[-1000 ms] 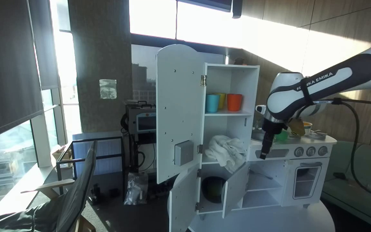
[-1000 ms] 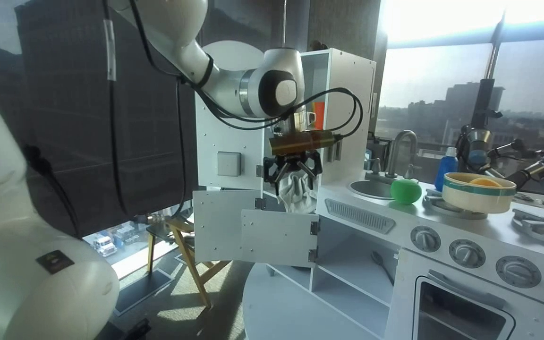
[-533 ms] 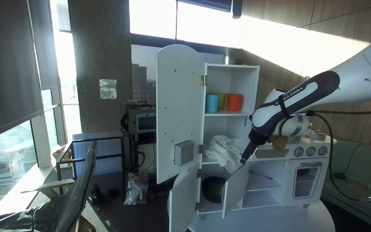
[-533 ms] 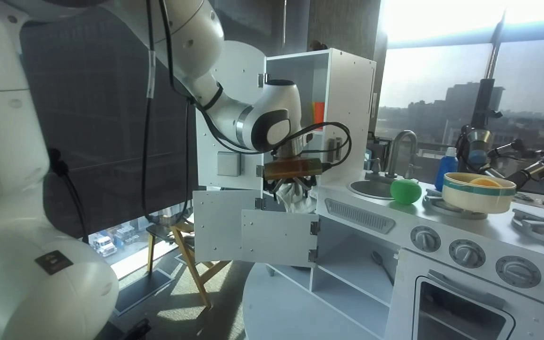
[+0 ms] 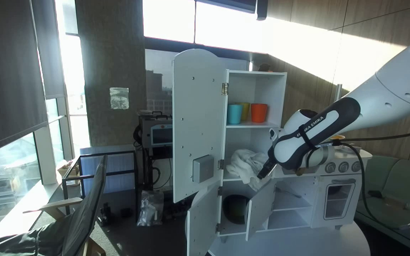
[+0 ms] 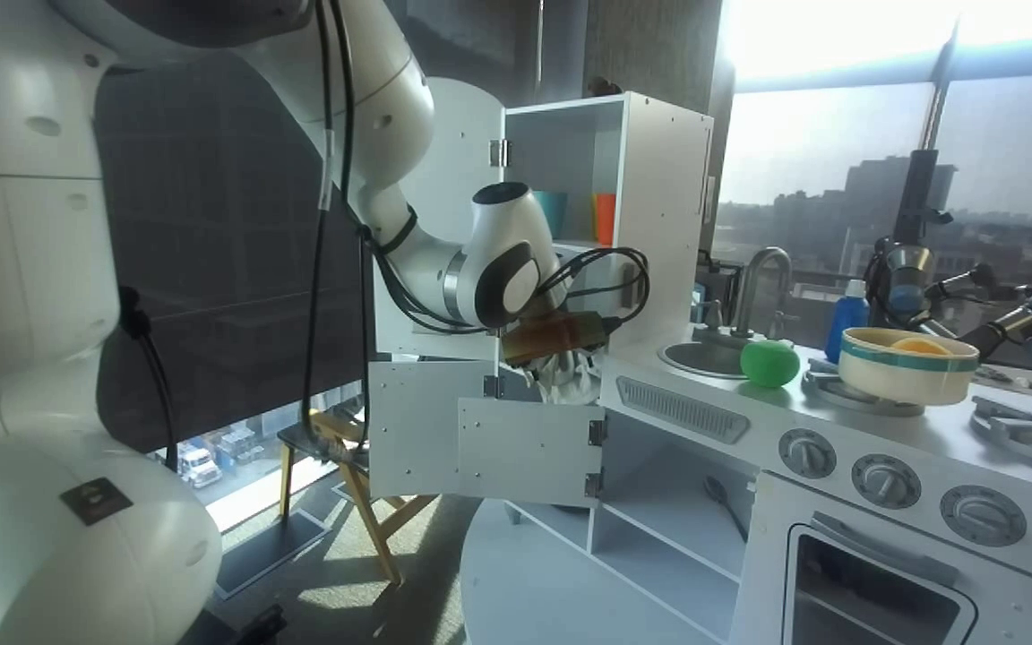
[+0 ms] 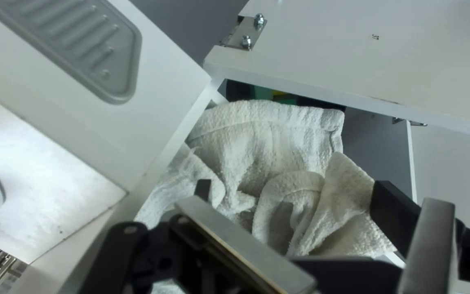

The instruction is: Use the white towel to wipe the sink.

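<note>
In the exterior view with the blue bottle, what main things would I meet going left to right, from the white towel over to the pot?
Towel → sink → green object → blue bottle → pot.

Both exterior views share the towel from afar, the wrist view from close above.

Part-hidden "FRANKA EMIKA" on arm
</note>
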`<state>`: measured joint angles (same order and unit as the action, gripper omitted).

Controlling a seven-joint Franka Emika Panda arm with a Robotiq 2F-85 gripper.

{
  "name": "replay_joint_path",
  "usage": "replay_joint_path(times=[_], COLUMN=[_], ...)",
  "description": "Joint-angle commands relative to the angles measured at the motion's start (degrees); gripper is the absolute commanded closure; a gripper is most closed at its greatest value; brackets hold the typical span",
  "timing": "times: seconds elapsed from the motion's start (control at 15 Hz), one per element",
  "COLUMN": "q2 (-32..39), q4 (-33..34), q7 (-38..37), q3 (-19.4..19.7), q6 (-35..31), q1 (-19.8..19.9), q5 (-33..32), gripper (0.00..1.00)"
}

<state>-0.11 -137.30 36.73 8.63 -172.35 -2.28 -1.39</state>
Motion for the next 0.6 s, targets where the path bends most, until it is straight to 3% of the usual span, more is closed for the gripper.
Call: replay_joint_path(times=[0.0,0.13,0.53], q2=[0.6,0.5,4.4], q4=[1.4,2.4,8.2], q7=[0.9,-0.1,3.7], q3=[-1.1,-1.4,-2.5], q6=[-2.0,-2.6,-0.1], q1=[-1.1,-1.4,-2.3], q5=[1.2,-0.6,5.6], gripper=[0.00,0.00,0.00])
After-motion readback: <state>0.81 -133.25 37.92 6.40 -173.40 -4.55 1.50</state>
